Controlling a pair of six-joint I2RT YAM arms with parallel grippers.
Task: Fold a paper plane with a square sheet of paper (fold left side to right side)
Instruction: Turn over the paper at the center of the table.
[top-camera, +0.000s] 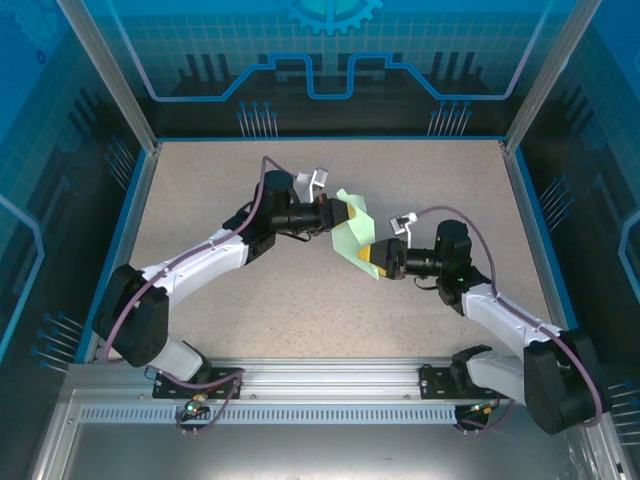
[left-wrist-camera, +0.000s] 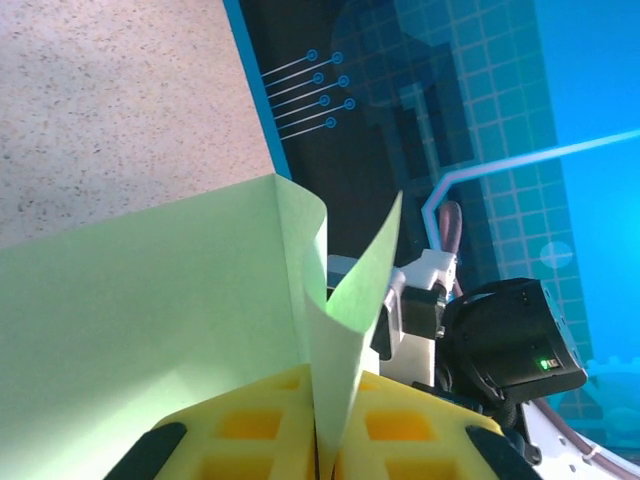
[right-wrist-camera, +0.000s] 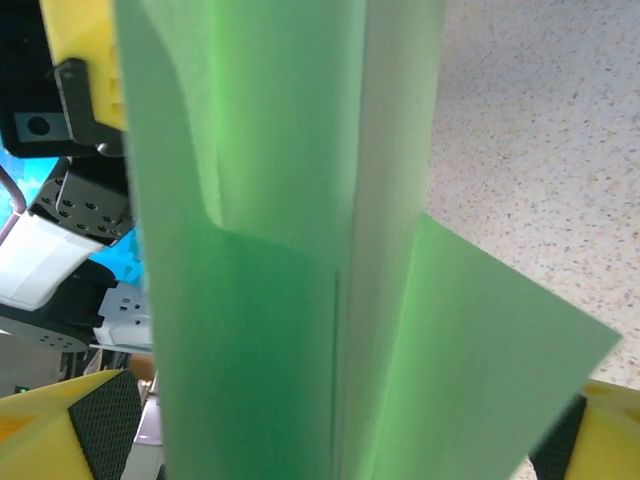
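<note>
The sheet of paper (top-camera: 352, 238) is held near the middle of the table (top-camera: 300, 310). In the top view its long axis is seen running from 11 o'clock to 5 o'clock. Whether its lower edge touches the table cannot be told.

The left gripper (top-camera: 348, 212) is brought in from 9 o'clock. In its wrist view the yellow fingers (left-wrist-camera: 250, 420) are pressed together on the sheet (left-wrist-camera: 150, 330), which is curled into two upright flaps.

The right gripper (top-camera: 376, 258) is brought in from 4 o'clock. Its fingers (right-wrist-camera: 60, 425) are spread wide, with the creased sheet (right-wrist-camera: 280, 250) standing between them, unclamped.

Beyond the flaps, the view from the left wrist is blocked by the right arm's wrist (left-wrist-camera: 510, 340). The table is ringed by blue walls (top-camera: 330, 60).
</note>
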